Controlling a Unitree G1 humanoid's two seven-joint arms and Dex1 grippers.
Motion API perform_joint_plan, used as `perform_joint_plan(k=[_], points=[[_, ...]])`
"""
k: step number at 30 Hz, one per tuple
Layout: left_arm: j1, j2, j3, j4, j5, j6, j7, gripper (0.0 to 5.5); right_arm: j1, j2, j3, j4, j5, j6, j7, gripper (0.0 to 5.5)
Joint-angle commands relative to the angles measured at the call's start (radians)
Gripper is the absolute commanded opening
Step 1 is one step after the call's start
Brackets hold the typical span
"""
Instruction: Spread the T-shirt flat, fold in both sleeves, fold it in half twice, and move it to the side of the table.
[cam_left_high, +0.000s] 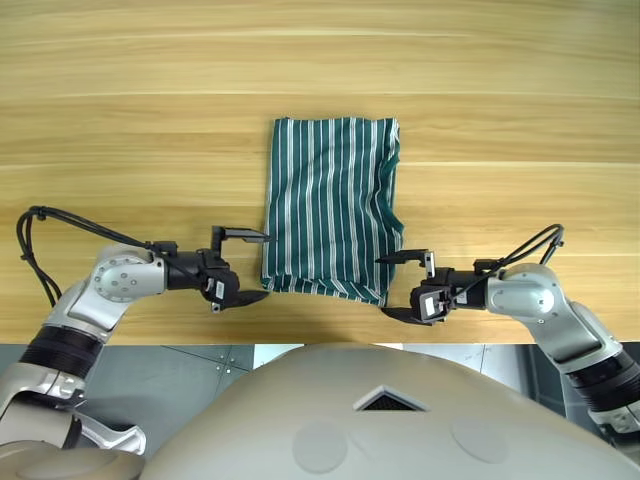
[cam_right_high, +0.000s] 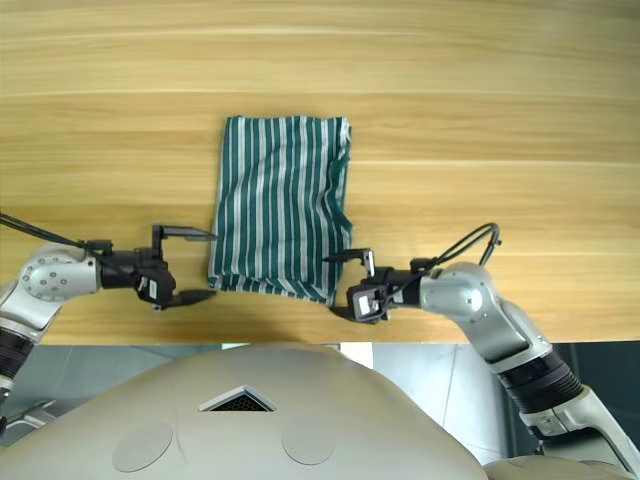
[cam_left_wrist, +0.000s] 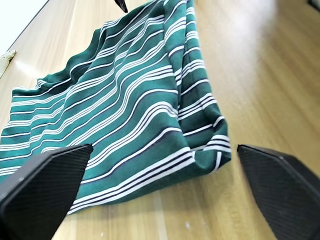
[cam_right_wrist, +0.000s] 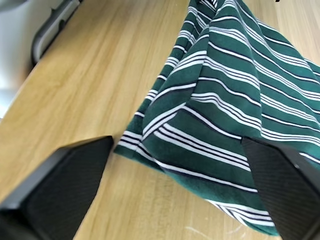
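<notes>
Head view: the sleeve-folded T-shirt (cam_left_high: 332, 205) lies mid-counter (cam_left_high: 120, 120). My left end effector (cam_left_high: 268, 266) and right end effector (cam_left_high: 382, 286) are spread apart at its two near corners. Left wrist: that corner sits between the fingers (cam_left_wrist: 40, 185), ungripped. Right wrist: likewise. I judge the first half-fold comes next: clamp both corners and carry them to the far hem.
</notes>
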Motion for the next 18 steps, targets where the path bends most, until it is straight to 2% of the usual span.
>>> perform_joint_plan(k=[1,14,18], points=[[0.014,0.020,-0.032,0.046,0.053,-0.004,-0.031,5.04,-0.012,0.000,-0.008,0.006,-0.012,0.003,-0.006,3.98],[-0.025,0.016,-0.055,0.057,0.082,-0.028,-0.020,2.65,-0.021,0.014,-0.007,0.025,-0.029,-0.002,-0.021,1.45],[-0.033,0.014,-0.053,0.063,0.088,-0.027,-0.013,2.12,-0.018,0.015,-0.005,0.021,-0.022,-0.010,-0.013,0.85]])
